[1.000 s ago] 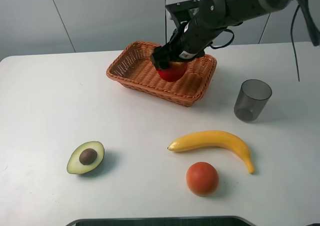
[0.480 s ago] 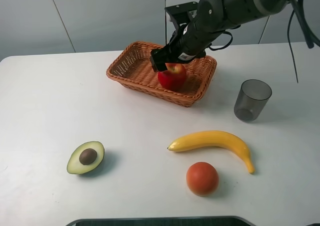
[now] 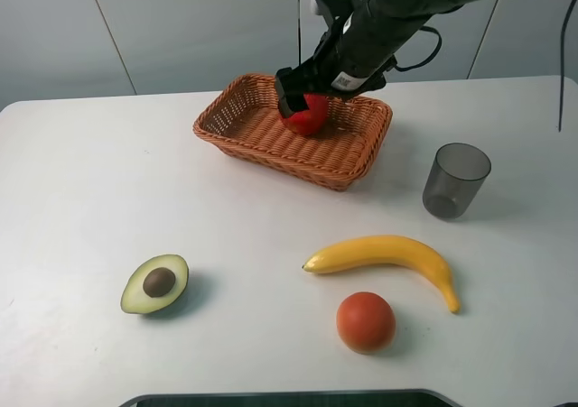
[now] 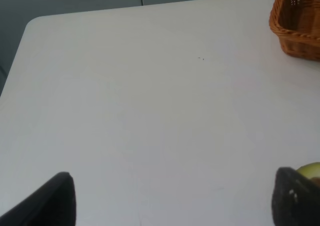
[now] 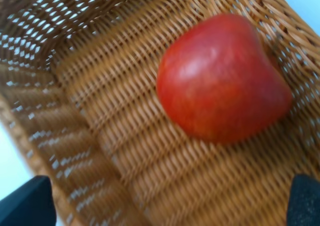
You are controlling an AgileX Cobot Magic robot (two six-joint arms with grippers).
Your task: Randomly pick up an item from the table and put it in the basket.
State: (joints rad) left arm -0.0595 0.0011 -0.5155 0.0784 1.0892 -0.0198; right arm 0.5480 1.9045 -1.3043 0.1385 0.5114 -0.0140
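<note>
Exterior high view, table (image 3: 81,172): we see a large white tabletop with rounded corners, and the basket (image 3: 230,123) stands toward its far edge.
Basket: rectangular orange-brown wicker with low flared sides, much bigger than any fruit.
Right gripper (image 5: 165,203): it hangs just above the middle of the basket. In the right wrist view its two dark fingers (image 5: 25,203) stand wide apart with nothing between them.
Left gripper (image 4: 175,201): well away from the basket, over bare table, jaws spread and empty.
Banana (image 3: 384,252): yellow, well apart from the basket on the side nearer the camera.
Cup (image 3: 456,180): grey, translucent, upright, standing apart beyond the basket's right end.
Apple (image 5: 222,78): red and round, inside the basket on its woven floor and close to one wall, touching neither finger.
Orange-red fruit (image 3: 366,321): beyond the banana from the basket.
Avocado half (image 3: 155,283): cut face up, well apart from the basket's left end.
Key relation: the apple lies straight ahead of the right gripper's open jaws, just beyond the fingers. Being round, it has no long axis. We judge the placing done, so the next move is a straight lift clear of the basket rim.
</note>
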